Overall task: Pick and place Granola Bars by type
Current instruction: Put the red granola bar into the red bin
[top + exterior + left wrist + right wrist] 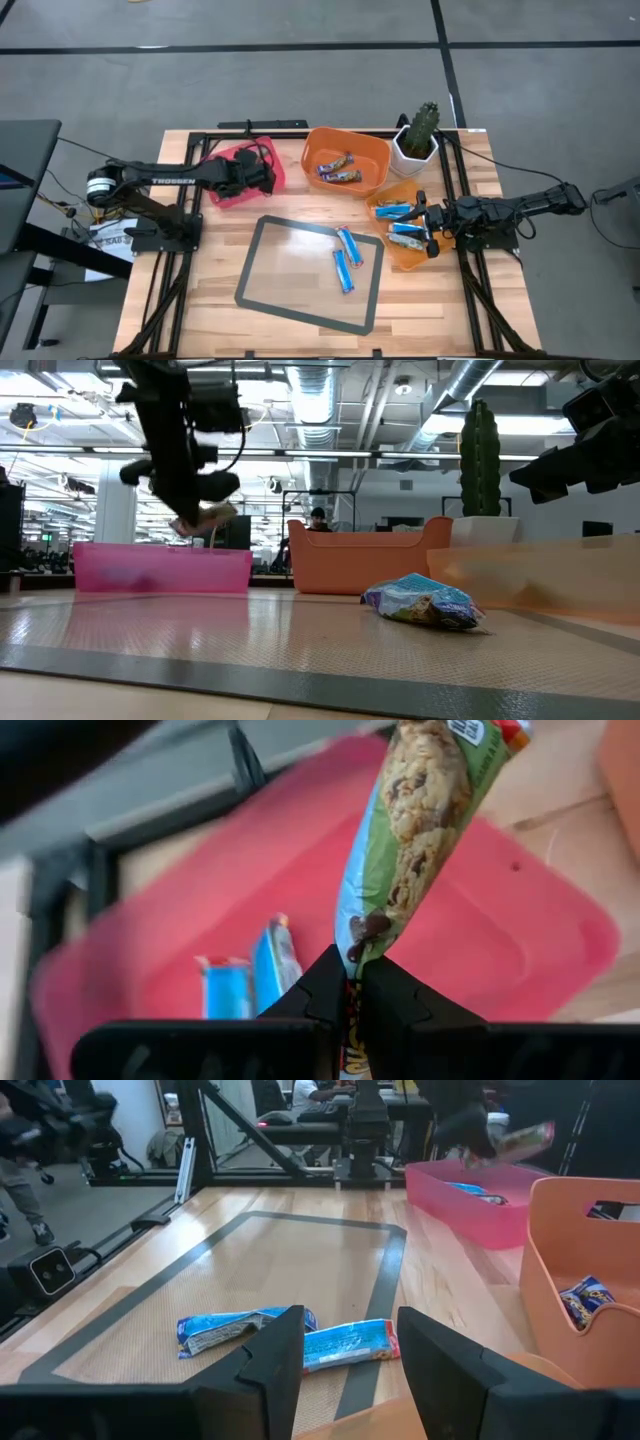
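Note:
My left gripper point(352, 982) is shut on a green-and-brown granola bar point(420, 830) above the pink bin point(238, 190), whose floor holds two blue bars point(250, 982). The low view shows that bar point(207, 514) just above the bin's rim point(160, 550). Two more blue bars point(345, 258) lie flat on the clear mat point(300, 280). My right gripper point(350, 1360) waits open at the table's right, by the near orange bin point(400, 250), with nothing between its fingers. My left gripper pinches the green-and-brown bar by the crimped end of its wrapper point(355, 952) between its two fingers. The fingers slant down from the table's left. The bar sticks out past the fingertips, lifted clear over the pink bin.
A far orange bin point(370, 150) holds purple bars point(337, 170); the near orange bin holds blue bars point(400, 225). A cactus in a white pot point(418, 135) stands at the far right. Black frame rails point(160, 290) run along the table's sides.

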Controlling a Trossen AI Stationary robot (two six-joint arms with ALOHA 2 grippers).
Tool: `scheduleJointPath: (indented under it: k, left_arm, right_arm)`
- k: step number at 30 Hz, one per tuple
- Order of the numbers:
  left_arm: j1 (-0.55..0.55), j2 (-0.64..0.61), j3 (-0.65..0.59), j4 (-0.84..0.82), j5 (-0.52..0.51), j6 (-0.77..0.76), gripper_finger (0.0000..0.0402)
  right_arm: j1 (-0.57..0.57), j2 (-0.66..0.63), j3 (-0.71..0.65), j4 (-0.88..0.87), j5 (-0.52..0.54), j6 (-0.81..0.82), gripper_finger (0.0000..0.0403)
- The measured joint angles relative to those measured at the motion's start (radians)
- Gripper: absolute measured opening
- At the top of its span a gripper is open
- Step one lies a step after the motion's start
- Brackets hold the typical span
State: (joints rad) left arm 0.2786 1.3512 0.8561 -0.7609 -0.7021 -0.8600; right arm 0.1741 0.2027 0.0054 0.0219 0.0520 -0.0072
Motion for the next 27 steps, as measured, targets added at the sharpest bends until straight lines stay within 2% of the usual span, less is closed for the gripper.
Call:
scheduleJointPath:
  k: [6, 11, 16, 21, 27]
  left_arm:
    - [0.084, 0.001, -0.086, 0.142, 0.104, 0.012, 0.0015]
    - [0.145, 0.002, -0.111, 0.149, 0.184, 0.011, 0.0015]
    - [0.162, 0.006, -0.111, 0.152, 0.273, 0.015, 0.0015]
    - [0.162, 0.006, -0.111, 0.151, 0.274, 0.021, 0.0024]
    - [0.162, 0.006, -0.111, 0.151, 0.272, 0.009, 0.0060]
  right_arm:
    - [0.000, 0.000, 0.000, 0.000, 0.000, 0.000, 0.0154]
    - [0.000, 0.000, 0.000, 0.000, 0.000, 0.000, 0.0154]
    - [0.000, 0.000, 0.000, 0.000, 0.000, 0.000, 0.0154]
    - [0.000, 0.000, 0.000, 0.000, 0.000, 0.000, 0.0154]
    - [0.000, 0.000, 0.000, 0.000, 0.000, 0.000, 0.0154]
